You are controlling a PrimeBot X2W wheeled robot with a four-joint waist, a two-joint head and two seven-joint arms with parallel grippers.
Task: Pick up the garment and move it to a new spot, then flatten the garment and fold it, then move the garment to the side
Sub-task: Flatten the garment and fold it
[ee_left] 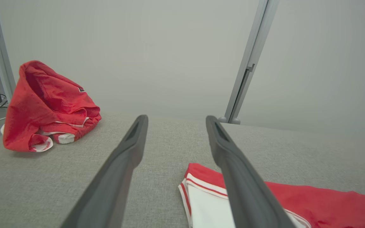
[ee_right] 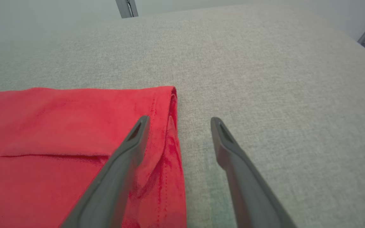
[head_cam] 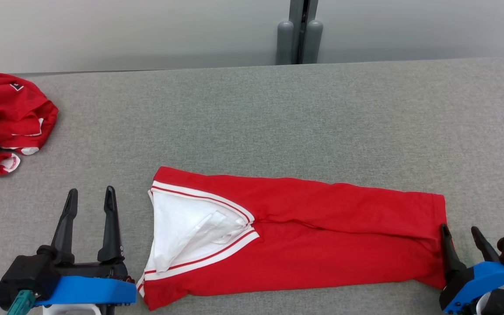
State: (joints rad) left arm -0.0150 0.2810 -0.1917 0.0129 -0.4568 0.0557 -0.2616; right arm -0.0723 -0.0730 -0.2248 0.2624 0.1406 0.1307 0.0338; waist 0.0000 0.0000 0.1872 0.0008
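The garment (head_cam: 313, 236), a red shirt with a white inner collar and red-and-white trim, lies folded lengthwise into a long strip across the near part of the grey table (head_cam: 278, 113). Its collar end points left and its hem end right. My left gripper (head_cam: 91, 194) stands open just left of the collar end, holding nothing; in the left wrist view its fingers (ee_left: 128, 152) rise over bare cloth beside the collar (ee_left: 208, 202). My right gripper (head_cam: 460, 232) is open at the hem; one finger (ee_right: 131, 148) lies over the red hem (ee_right: 74, 126), the other over the table.
A second red garment (head_cam: 7, 120) lies crumpled at the far left of the table, also seen as a red garment heap (ee_left: 46, 107). A grey post (head_cam: 300, 33) stands behind the table's back edge. The rest of the far half of the table is bare grey fabric.
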